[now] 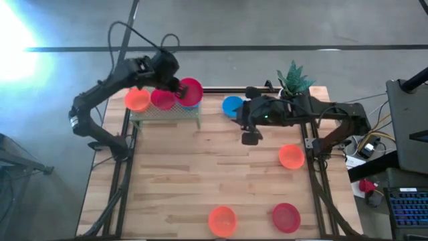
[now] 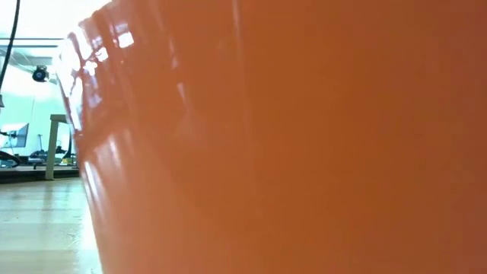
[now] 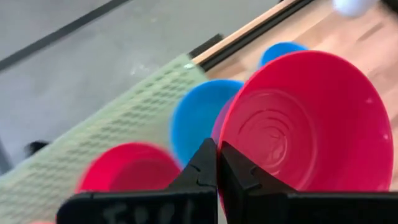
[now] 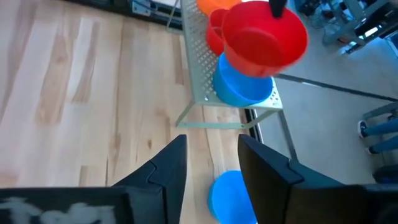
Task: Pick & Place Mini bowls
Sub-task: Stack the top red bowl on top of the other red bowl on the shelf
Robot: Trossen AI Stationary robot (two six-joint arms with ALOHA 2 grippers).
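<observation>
My left gripper (image 1: 178,88) is over the green perforated rack (image 1: 166,114) at the table's far left, shut on a red mini bowl (image 1: 192,91). Below that bowl a blue bowl (image 3: 198,116) sits on the rack, beside a red one (image 1: 162,99) and an orange one (image 1: 138,100). My right gripper (image 1: 251,138) hovers open near the table's far middle, next to a blue bowl (image 1: 232,105) resting on the wood. An orange bowl (image 1: 290,156) lies at the right. At the near edge are another orange (image 1: 222,219) and a red bowl (image 1: 286,217). My left gripper pinches the red bowl's rim (image 3: 222,138) between its two fingers, one inside the bowl and one outside. The bowl is tilted in the hold, over the blue bowl on the rack. Whether it touches the blue bowl, I cannot tell.
A potted plant (image 1: 294,79) stands at the far right corner behind my right arm. The low view is filled by the wall of an orange bowl (image 2: 304,137) right at the camera. Bare wood (image 1: 200,167) spreads across the table's middle.
</observation>
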